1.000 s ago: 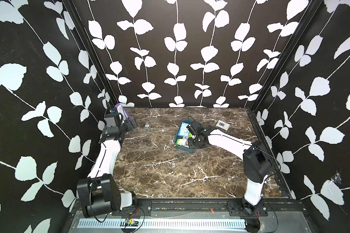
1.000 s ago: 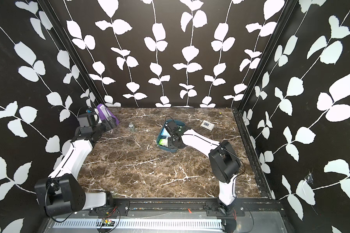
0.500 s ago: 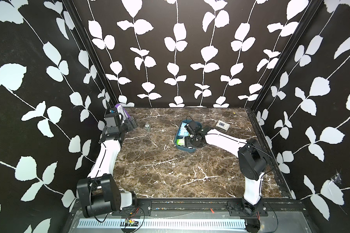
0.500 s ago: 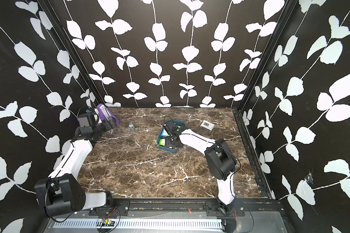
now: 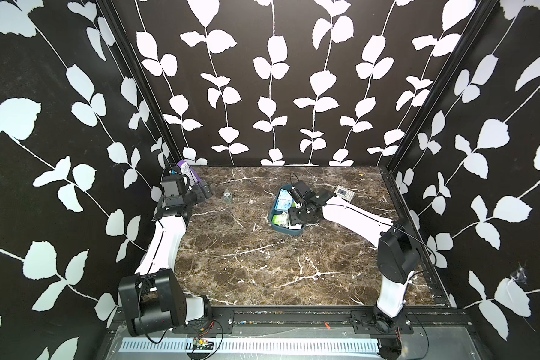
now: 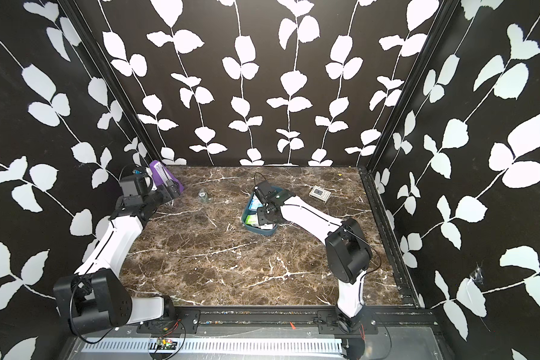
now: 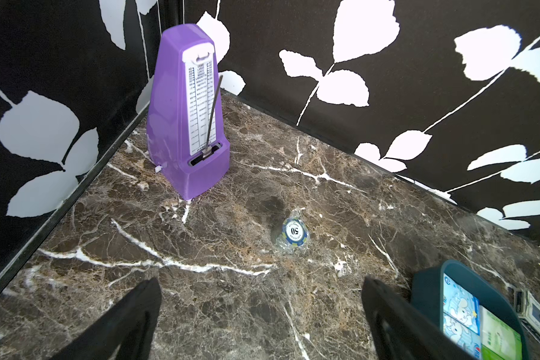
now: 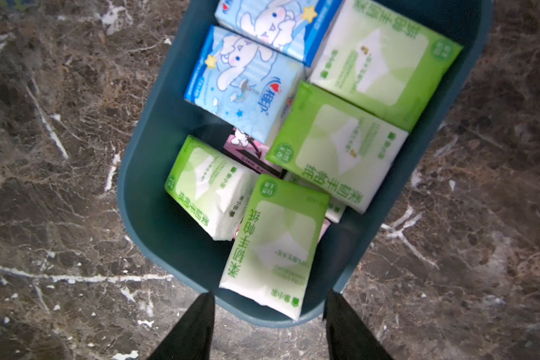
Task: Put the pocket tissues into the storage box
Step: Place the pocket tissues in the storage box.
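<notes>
The storage box point(image 8: 144, 199) is a dark teal tub on the marble, seen in both top views point(image 5: 286, 230) point(image 6: 259, 231). Several pocket tissues lie inside it: green-and-white packs point(image 8: 337, 149) and light blue cartoon packs point(image 8: 240, 84). One green pack point(image 8: 275, 246) leans on the box's near end wall. My right gripper point(image 8: 270, 294) hovers over that end, open, with nothing between its fingers. My left gripper point(image 7: 260, 282) is open over bare marble at the back left, apart from the box point(image 7: 430, 290).
A purple metronome point(image 7: 187, 118) stands in the back left corner. A wrapped poker chip point(image 7: 293, 232) lies between it and the box. A flat white-grey item with a dark face point(image 5: 344, 192) lies right of the box. Black walls close three sides.
My right gripper has shifted a little above the near end of the box. The left arm has not moved.
</notes>
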`<control>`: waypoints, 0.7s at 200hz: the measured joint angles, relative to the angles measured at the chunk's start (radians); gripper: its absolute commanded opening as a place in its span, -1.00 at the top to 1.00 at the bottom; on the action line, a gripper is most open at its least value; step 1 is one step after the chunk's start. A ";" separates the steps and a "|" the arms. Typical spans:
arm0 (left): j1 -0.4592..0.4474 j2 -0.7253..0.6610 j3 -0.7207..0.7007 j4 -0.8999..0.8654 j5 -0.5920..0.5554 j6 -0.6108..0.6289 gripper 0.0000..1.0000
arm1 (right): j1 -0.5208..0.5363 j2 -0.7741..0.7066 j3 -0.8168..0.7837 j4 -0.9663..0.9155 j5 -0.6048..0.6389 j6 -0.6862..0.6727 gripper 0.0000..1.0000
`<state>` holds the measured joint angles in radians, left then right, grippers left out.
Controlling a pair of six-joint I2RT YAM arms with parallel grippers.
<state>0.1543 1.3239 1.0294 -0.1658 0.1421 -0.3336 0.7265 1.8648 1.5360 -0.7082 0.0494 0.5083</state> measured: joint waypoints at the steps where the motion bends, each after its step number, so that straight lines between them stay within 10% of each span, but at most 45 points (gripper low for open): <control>1: 0.000 0.000 0.000 0.000 0.000 0.000 -0.98 | 0.000 0.000 0.000 0.000 0.000 0.001 0.18; 140: 0.000 0.000 0.000 -0.002 0.000 0.000 -0.98 | 0.000 0.111 -0.021 0.072 -0.068 -0.098 0.63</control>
<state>0.1543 1.3239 1.0294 -0.1680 0.1417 -0.3336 0.7265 1.9759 1.5154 -0.6361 -0.0181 0.4107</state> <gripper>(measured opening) 0.990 0.181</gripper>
